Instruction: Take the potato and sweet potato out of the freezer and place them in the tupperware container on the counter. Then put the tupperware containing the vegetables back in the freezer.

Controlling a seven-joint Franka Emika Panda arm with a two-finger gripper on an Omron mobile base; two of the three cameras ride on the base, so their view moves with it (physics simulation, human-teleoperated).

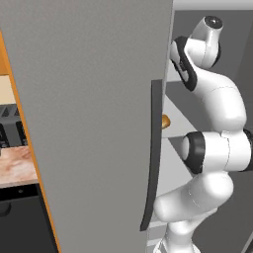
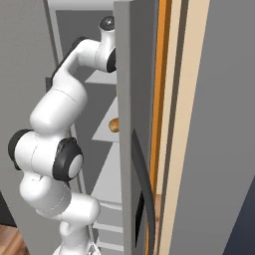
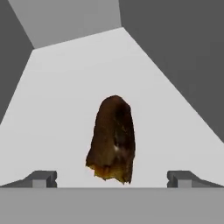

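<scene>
The freezer (image 1: 94, 123) stands open, its big grey door swung out towards the cameras with the long dark handle (image 1: 152, 158) along its edge, and the white arm (image 1: 217, 148) reaches up and into the compartment behind it. In the hand view the pincer (image 3: 112, 178) is released, its two dark tips spread wide and touching nothing. Between them and just beyond lies the sweet potato (image 3: 113, 139), a dark reddish-brown lump resting near the middle of a pale grey shelf (image 3: 52, 109), apart from the side walls and well short of the back edge. In both base views a small tan-golden piece of the potato (image 2: 114, 125) peeks past the door edge, on a lower shelf. At the left of the left base view, a strip of the marbled surface (image 1: 17, 165) carries a dark toaster (image 1: 11, 129).
</scene>
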